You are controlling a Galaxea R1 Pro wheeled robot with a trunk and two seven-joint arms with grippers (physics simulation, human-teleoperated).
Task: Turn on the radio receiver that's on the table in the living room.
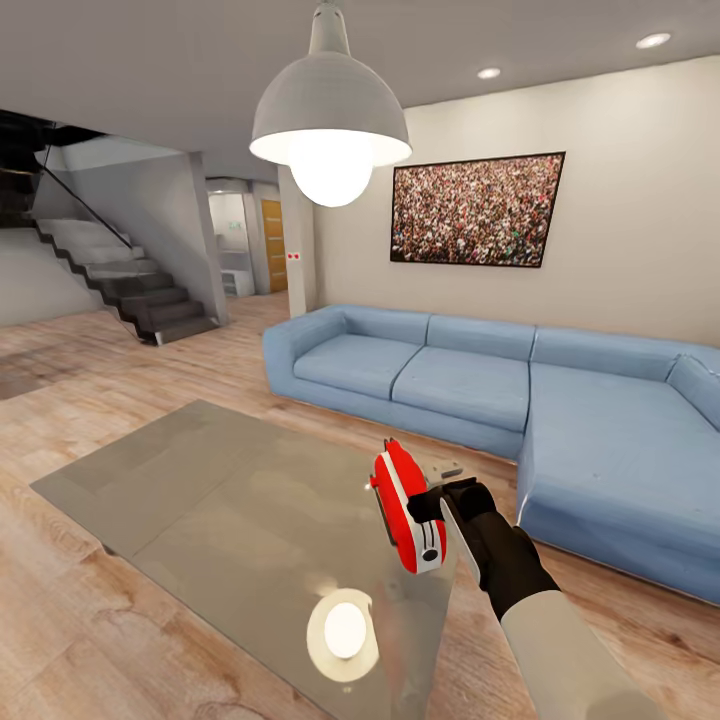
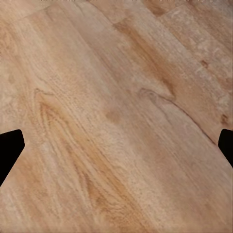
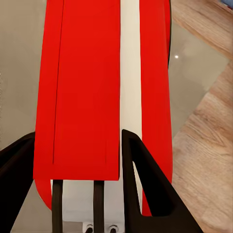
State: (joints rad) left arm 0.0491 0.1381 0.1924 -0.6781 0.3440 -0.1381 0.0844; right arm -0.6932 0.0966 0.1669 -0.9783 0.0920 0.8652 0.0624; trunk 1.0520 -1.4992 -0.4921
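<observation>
Right tool (image 1: 432, 505) grips the radio receiver (image 1: 405, 507) above the table (image 1: 180, 480).

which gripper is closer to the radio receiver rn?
Right. The right gripper is at the radio receiver, its fingers straddling the red body over the table. The left gripper is open over bare wood floor, no radio near it.

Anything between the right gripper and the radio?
No. The right gripper is already at the radio above the table; in the right wrist view its fingers flank the red body.
</observation>
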